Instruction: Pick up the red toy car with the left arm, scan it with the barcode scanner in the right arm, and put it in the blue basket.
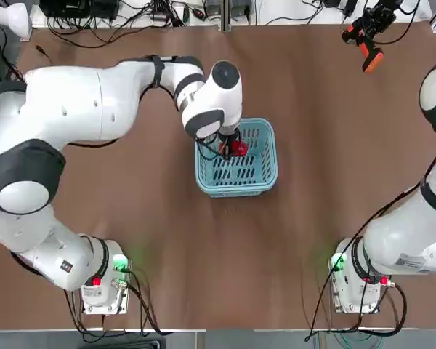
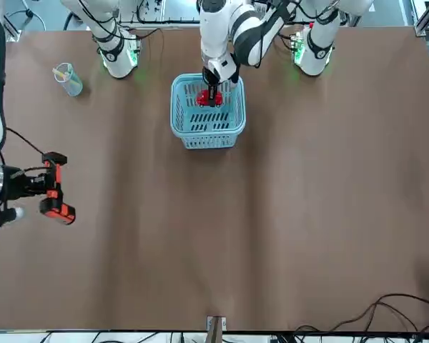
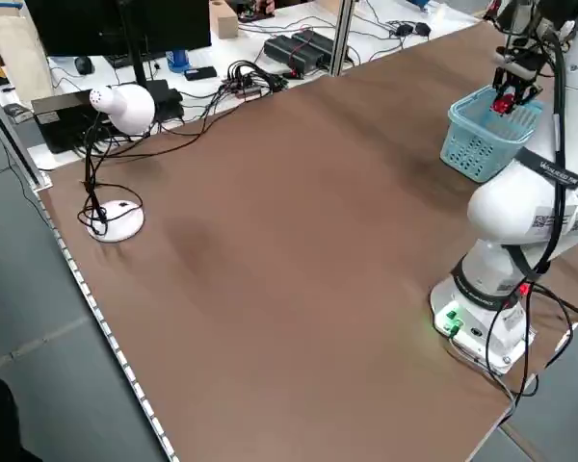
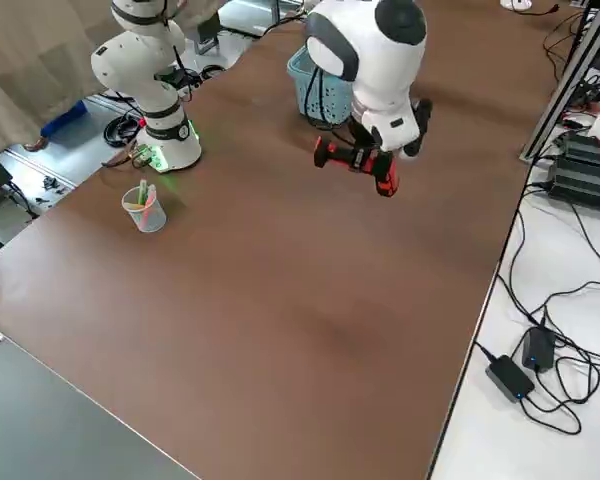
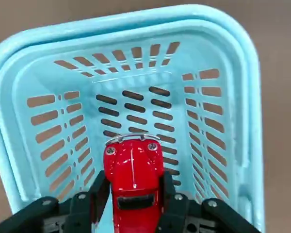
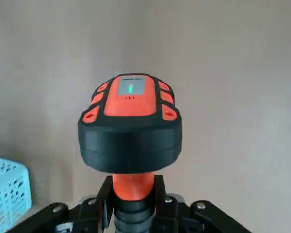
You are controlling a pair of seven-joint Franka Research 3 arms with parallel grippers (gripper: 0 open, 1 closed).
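Step in hand: deposit. Left gripper (image 5: 134,201) pinches red toy car (image 5: 134,175) over blue basket (image 5: 233,63). Right gripper (image 6: 132,206) clamps barcode scanner (image 6: 130,128), well apart over the bench. Next: spread the fingers and drop the car.

From overhead, you can't see all of the left gripper (image 1: 231,142): its own wrist covers part of it, and only a sliver of the red toy car (image 1: 237,148) peeks out. The right arm (image 1: 421,218) runs off the picture's edge. The barcode scanner (image 6: 130,125) hides its handle's lower end between the right gripper (image 6: 132,206) fingers.
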